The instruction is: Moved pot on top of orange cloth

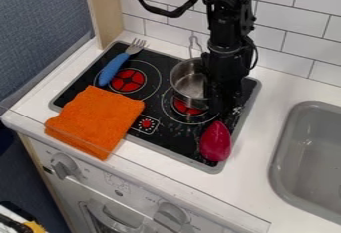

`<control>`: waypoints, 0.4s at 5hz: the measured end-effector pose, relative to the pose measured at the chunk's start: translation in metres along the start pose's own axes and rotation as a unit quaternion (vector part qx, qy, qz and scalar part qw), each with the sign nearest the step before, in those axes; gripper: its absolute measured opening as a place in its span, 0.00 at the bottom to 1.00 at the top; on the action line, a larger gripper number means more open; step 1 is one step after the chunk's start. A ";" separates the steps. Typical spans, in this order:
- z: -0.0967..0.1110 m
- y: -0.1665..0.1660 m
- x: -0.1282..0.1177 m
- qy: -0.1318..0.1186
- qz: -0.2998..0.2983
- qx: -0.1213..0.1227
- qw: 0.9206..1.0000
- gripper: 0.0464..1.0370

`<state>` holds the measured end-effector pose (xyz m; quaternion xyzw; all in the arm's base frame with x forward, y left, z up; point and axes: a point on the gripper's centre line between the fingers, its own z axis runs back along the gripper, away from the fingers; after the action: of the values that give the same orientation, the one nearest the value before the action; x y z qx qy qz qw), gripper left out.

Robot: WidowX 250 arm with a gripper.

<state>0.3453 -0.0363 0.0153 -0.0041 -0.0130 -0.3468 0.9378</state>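
Pot [189, 80] noted by the burner [189, 108], immediately view-left of the claw [217, 100] (whether clamped or spread cannot be made out); a carry toward lower left, onto the orange cloth [97, 120], is judged needed

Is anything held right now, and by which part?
Can't be told: the black claw overlaps the image-right side of the shiny metal pot, but any grip is hidden.

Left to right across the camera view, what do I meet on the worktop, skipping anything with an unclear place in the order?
Orange cloth → metal pot → gray sink.
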 end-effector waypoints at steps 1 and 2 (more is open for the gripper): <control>0.006 -0.008 0.004 -0.014 -0.010 0.006 1.000 0.05; 0.037 -0.010 0.008 -0.059 0.037 0.032 0.997 0.04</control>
<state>0.3441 -0.0483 0.0522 0.0049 -0.0795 -0.3104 0.9473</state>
